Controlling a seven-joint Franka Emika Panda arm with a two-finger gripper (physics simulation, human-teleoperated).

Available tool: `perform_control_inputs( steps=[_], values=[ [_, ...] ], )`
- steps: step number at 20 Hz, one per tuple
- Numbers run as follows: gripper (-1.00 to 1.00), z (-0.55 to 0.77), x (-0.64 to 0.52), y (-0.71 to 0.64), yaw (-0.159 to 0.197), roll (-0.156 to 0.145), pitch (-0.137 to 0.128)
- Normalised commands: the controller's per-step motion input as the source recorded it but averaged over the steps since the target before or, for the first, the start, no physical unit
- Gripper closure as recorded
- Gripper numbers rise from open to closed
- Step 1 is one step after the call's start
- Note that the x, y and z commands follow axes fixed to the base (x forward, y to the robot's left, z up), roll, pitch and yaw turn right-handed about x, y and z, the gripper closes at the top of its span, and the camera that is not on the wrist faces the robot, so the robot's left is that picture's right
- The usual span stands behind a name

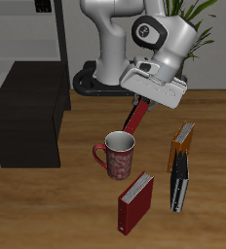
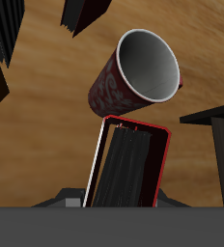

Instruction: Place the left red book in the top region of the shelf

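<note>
My gripper (image 1: pixel 142 100) is shut on a thin red book (image 1: pixel 132 119) and holds it tilted in the air, behind and above the red patterned mug (image 1: pixel 117 154). In the wrist view the held red book (image 2: pixel 133 172) hangs between the jaws, with the mug (image 2: pixel 138 72) beyond its top edge. A second red book (image 1: pixel 136 201) of the same kind stands on the table near the front edge. The shelf (image 1: pixel 27 122) is a low blackish-brown cabinet off to the side of the mug. Its top is bare. It also shows in the wrist view (image 2: pixel 215 145).
An orange book (image 1: pixel 183 136) and a black book (image 1: pixel 179 180) stand beside the mug, on the side away from the shelf. A tall pale grey rack (image 1: pixel 27 29) stands behind the shelf. The robot base (image 1: pixel 100 78) and a plant (image 1: pixel 198 15) are at the back.
</note>
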Motion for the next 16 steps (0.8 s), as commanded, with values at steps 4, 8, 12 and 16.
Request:
perform_control_inputs(
  steps=[4,8,12,16],
  values=[
    [1.0,-0.09,0.05,-0.51,0.034,-0.157,0.02],
    [1.0,-0.08,0.02,-0.38,0.016,-0.12,0.013],
    [1.0,-0.02,-0.02,-0.26,0.026,-0.128,-0.012],
    [1.0,0.01,0.01,-0.19,0.029,-0.157,-0.029]
  ],
)
